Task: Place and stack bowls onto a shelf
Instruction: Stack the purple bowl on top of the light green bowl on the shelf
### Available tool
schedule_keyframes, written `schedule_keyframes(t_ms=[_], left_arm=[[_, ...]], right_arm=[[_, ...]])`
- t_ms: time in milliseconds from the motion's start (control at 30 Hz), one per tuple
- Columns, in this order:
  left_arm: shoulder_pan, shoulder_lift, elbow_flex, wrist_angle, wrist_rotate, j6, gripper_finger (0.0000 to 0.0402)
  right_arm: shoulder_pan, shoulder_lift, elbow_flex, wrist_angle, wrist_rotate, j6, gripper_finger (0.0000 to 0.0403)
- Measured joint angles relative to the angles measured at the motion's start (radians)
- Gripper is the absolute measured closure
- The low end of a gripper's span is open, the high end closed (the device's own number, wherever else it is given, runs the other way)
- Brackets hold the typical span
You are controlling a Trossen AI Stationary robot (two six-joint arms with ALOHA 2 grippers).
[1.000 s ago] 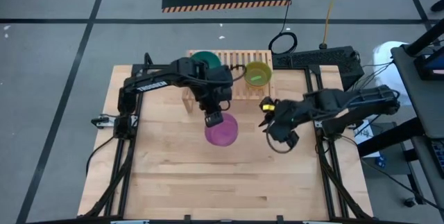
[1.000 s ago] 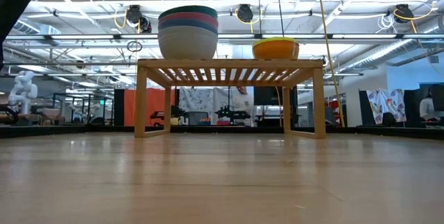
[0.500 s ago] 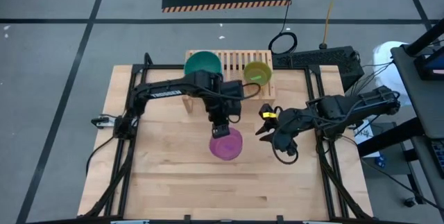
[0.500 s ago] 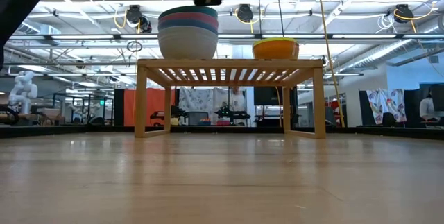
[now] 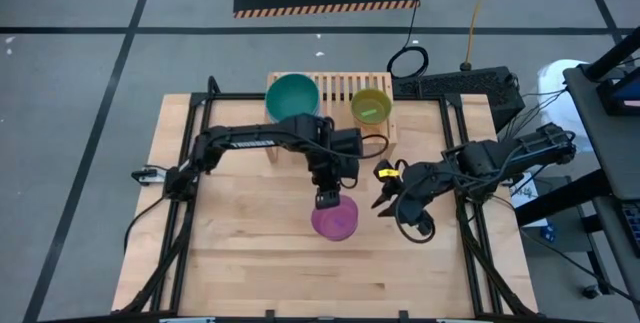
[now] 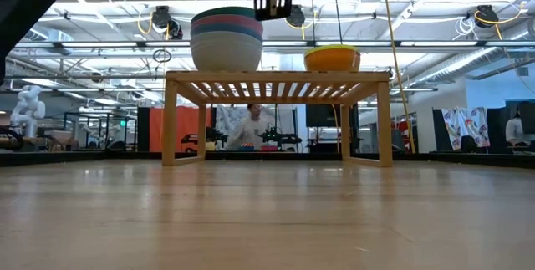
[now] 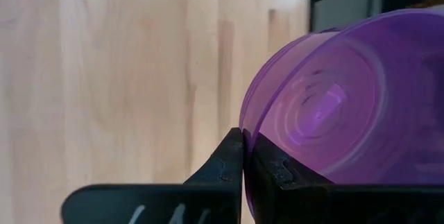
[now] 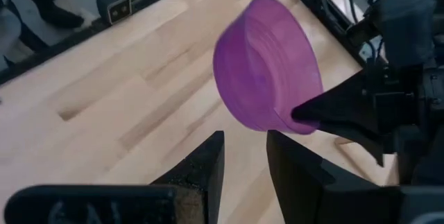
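Teal-topped stack [image 5: 292, 95] on shelf [image 5: 335, 87] left end; yellow bowl [image 5: 371, 106] right. Left pincer [image 5: 326, 201] clenched on purple bowl [image 5: 334, 219] rim, carried further from shelf toward right arm: likely a handover. Right pincer [image 5: 385, 191] released, waiting beside it.

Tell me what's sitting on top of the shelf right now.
On the shelf: a nested stack with the teal bowl topmost, and a yellow bowl holding a green one. Bowls deeper in the stack are hidden.
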Motion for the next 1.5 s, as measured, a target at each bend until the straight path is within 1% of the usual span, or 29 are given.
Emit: schedule_keyframes(t_ms=[67, 133, 267, 367, 500, 567, 633, 733, 867, 967, 1167, 1267, 1400, 1500], left_arm=[[-0.001, 0.001, 0.000, 0.001, -0.037, 0.000, 0.0396], [0.000, 0.001, 0.000, 0.022, -0.043, 0.001, 0.0396], [0.001, 0.002, 0.000, 0.047, -0.043, -0.043, 0.0396], [0.007, 0.017, 0.001, 0.042, -0.062, -0.180, 0.0396], [0.011, 0.031, -0.001, 0.052, -0.187, -0.330, 0.0396], [0.009, 0.031, -0.001, 0.046, -0.217, -0.379, 0.0396], [0.004, 0.031, 0.000, 0.051, -0.220, -0.421, 0.0396], [-0.001, 0.031, 0.000, 0.048, -0.218, -0.463, 0.0396], [0.000, 0.031, 0.000, 0.045, -0.191, -0.540, 0.0396], [0.001, 0.031, 0.000, 0.045, -0.179, -0.573, 0.0396], [-0.002, 0.031, 0.000, 0.044, -0.176, -0.579, 0.0396], [-0.004, 0.031, 0.000, 0.045, -0.169, -0.576, 0.0396], [-0.008, 0.031, 0.000, 0.046, -0.168, -0.571, 0.0396], [-0.008, 0.030, 0.000, 0.046, -0.166, -0.568, 0.0396]], right_arm=[[0.000, 0.000, 0.000, -0.003, 0.000, 0.034, 0.0298], [0.001, 0.000, 0.000, -0.007, -0.005, 0.046, 0.0298], [0.000, 0.000, 0.000, -0.009, -0.067, 0.046, 0.0298], [0.000, 0.012, 0.000, -0.006, -0.076, 0.071, 0.0298], [0.000, 0.013, -0.001, -0.003, -0.071, 0.124, 0.0298], [0.000, 0.011, -0.001, -0.002, -0.044, 0.129, 0.0298], [0.000, 0.014, -0.001, -0.003, -0.023, 0.136, 0.0298], [0.000, 0.014, -0.001, -0.016, -0.026, 0.154, 0.0298], [0.000, 0.042, -0.001, -0.078, -0.027, 0.140, 0.0298], [0.000, 0.073, -0.001, -0.086, -0.027, 0.113, 0.0298], [-0.001, 0.128, -0.001, -0.092, -0.026, 0.042, 0.0298], [-0.001, 0.133, -0.001, -0.092, -0.024, 0.011, 0.0298], [-0.005, 0.133, -0.001, -0.090, -0.024, 0.003, 0.0299], [-0.010, 0.135, -0.001, -0.092, -0.025, 0.017, 0.0311]])
